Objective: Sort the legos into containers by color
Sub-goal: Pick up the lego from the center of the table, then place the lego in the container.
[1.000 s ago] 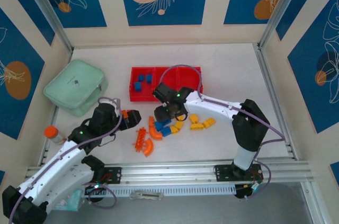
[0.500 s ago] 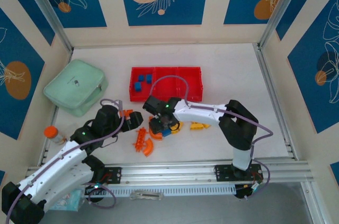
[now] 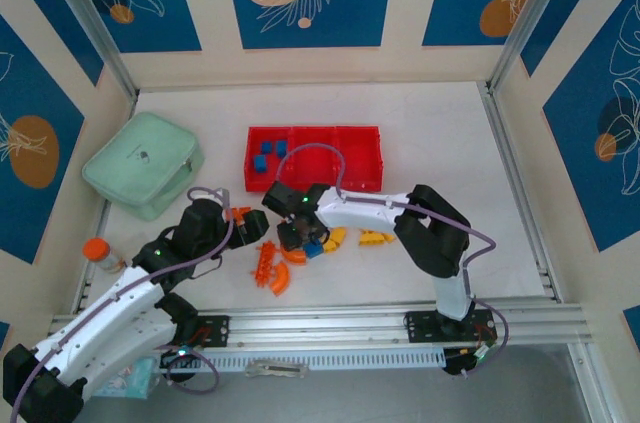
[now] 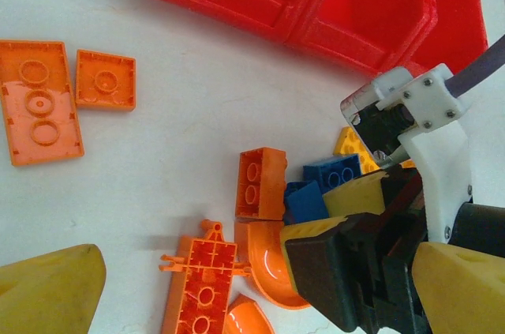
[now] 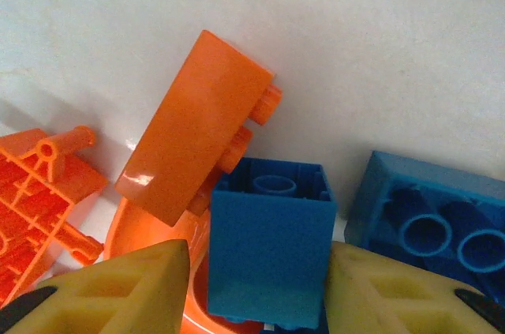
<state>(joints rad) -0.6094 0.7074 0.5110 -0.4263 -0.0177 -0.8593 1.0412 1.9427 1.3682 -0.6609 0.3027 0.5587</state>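
Mint-green case (image 3: 140,165) is sitting well left of the red tray (image 3: 362,151). Just in front of the tray's left end, the left gripper (image 3: 240,218) is hovering with its fingers spread wide and empty, near scattered orange legos (image 4: 260,184). In front of the tray's middle, the right gripper (image 3: 298,236) is straddling a blue brick (image 5: 268,247), pads narrow beside it; whether they are pinching it I cannot tell. Yellow legos (image 3: 375,238) are lying in front of the tray's right half. Three blue bricks (image 3: 265,149) are resting in its left compartment.
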